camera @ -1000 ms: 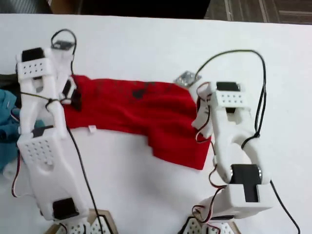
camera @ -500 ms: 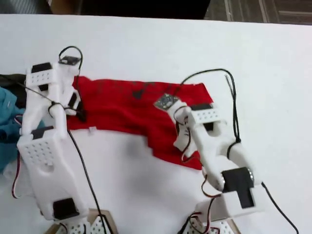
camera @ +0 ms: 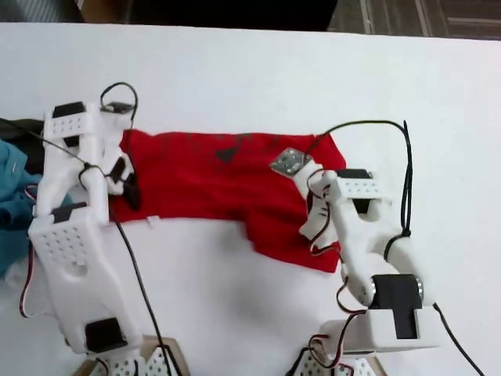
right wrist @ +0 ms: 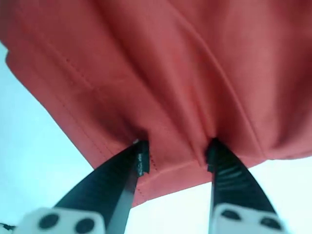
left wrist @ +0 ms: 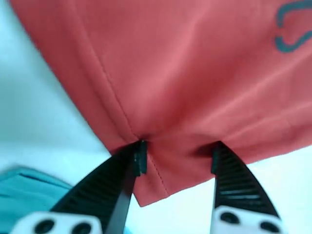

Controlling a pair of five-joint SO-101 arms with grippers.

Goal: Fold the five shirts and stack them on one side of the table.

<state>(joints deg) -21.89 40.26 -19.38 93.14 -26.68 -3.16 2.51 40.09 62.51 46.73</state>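
Red shirt (camera: 219,176) spread crosswise on the white table (camera: 235,70), dark print facing up, far edge fairly straight. Near edge stepping down into a loose flap toward the right arm's base. Small white label (camera: 150,220) poking out at the near hem on the left.

Left gripper (camera: 127,186) planted on the shirt's left end, close to the hem. Right gripper (camera: 315,222) planted on the right end, over the flap.

From the left wrist: left gripper (left wrist: 178,156) with fingers (left wrist: 117,185) parted wide, both dark tips pressing down into red cloth beside a stitched seam. Fabric puckering at each tip, a corner of the shirt lying in the gap, nothing clamped.

From the right wrist: right gripper (right wrist: 175,151) likewise spread wide, tips dug into the red fabric just inside a stitched hem. Folds running away from both contact points, cloth between the tips loose rather than pinched.

Teal garment (camera: 12,196) bunched at the table's left edge beside the left arm, close to the red shirt's corner with a strip of bare table between. Dark cloth (camera: 16,129) just behind it at the same edge.
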